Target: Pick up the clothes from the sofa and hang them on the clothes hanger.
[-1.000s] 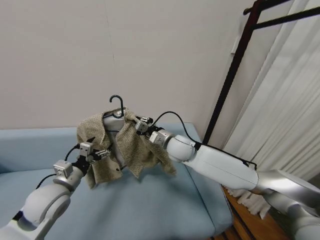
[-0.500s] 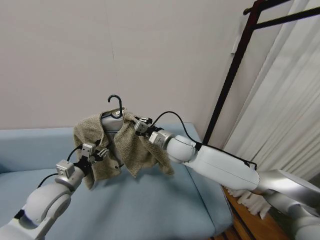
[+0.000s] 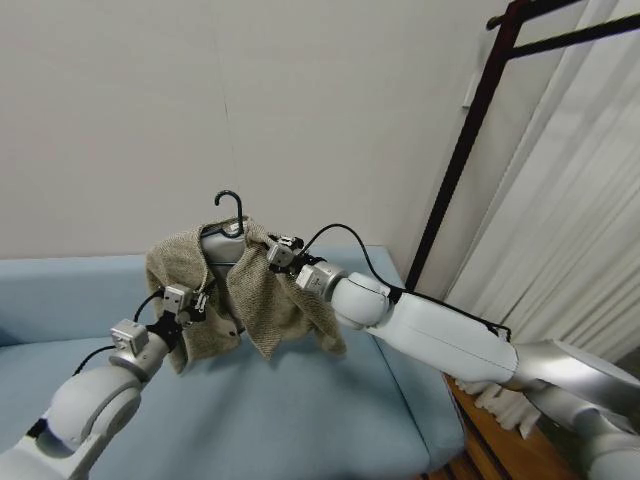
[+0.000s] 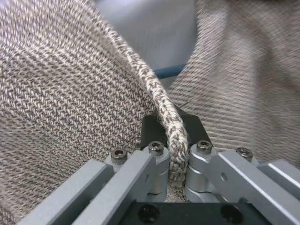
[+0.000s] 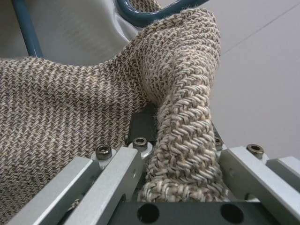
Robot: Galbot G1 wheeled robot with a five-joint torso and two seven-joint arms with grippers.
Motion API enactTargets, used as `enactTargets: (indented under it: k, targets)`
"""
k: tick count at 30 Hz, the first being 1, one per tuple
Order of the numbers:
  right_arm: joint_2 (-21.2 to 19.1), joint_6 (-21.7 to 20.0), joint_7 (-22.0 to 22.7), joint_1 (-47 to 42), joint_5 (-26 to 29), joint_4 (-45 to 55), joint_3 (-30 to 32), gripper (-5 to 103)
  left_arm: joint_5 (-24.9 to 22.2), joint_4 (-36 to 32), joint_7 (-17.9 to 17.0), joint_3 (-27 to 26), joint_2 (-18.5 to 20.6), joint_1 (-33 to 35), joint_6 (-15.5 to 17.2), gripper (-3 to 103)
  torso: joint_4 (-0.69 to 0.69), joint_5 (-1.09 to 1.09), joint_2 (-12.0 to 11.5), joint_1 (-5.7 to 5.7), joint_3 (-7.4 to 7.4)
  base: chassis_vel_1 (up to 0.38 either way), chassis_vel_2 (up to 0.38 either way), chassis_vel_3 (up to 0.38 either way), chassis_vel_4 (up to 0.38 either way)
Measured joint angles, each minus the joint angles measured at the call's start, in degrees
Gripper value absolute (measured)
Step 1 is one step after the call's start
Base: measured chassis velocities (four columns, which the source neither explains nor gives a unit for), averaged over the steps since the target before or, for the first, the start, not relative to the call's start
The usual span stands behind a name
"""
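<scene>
Two grippers held one woven jacket above the sofa seat: the left gripper clamped tight on its front edge, the right gripper pinched closed on its collar. The jacket sat on one hanger, well apart from one clothes rack behind.

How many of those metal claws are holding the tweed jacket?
2. The left gripper pinches the front edge of the jacket; the right gripper clamps a thick fold beside the hanger.

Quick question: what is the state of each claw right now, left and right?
Left claw: closed on the front edge of the jacket.
Right claw: closed on a thick fold of the jacket.
</scene>
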Motion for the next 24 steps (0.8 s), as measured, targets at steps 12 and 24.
enactTargets:
  k: [12, 24]
  targets:
    - [0.4, -2.6, 0.5, 0.7, 2.0, 0.7, 1.2, 10, 1.4, -4.3, 1.8, 0.2, 0.5, 0.9, 0.1, 2, 0.0, 0.0, 0.0, 0.0, 0.0, 0.0, 0.0, 0.0, 0.0]
    - [0.7, -3.3, 0.5, 0.7, 4.4, 4.0, -0.4, 10, 4.9, -1.4, 5.2, 1.8, 0.1, 0.3, 0.0, 2, 0.01, 0.0, 0.0, 0.0, 0.0, 0.0, 0.0, 0.0, 0.0]
